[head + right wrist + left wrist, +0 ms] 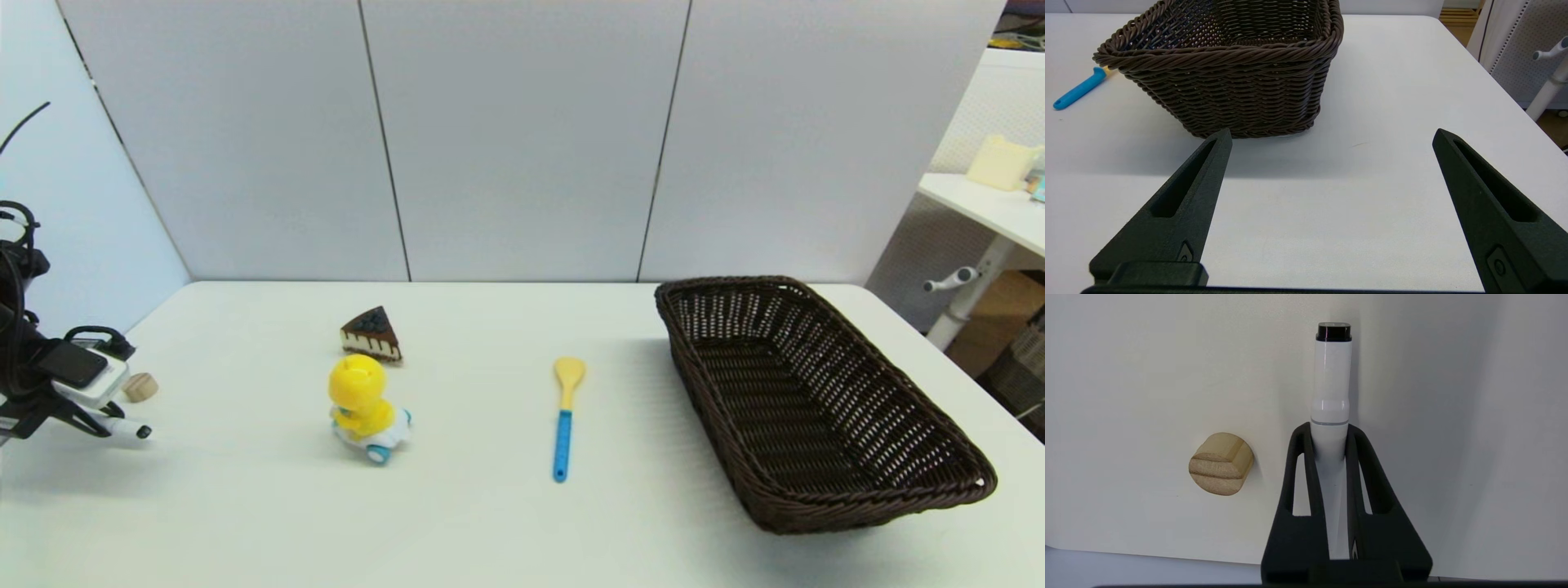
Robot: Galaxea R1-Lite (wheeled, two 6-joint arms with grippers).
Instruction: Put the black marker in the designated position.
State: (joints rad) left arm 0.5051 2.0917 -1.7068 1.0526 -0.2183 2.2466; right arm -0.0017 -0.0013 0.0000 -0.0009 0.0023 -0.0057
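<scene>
The black marker (1331, 392) is a slim white pen with a black end, and my left gripper (1329, 430) is shut on its body. In the head view the marker (126, 427) sticks out of the left gripper (98, 423) at the table's far left, black end pointing right. Whether the marker rests on the table or hangs just above it, I cannot tell. My right gripper (1331, 136) is open with nothing between its fingers, near the table's right front, short of the basket; it is out of the head view.
A small round wooden block (140, 386) lies just behind the marker, also seen as the wooden block (1221, 463). A yellow toy on wheels (365, 407), a cake slice (372, 334), a yellow-and-blue spoon (564, 415) and a dark wicker basket (963, 482) stand further right. The basket (1229, 53) is empty.
</scene>
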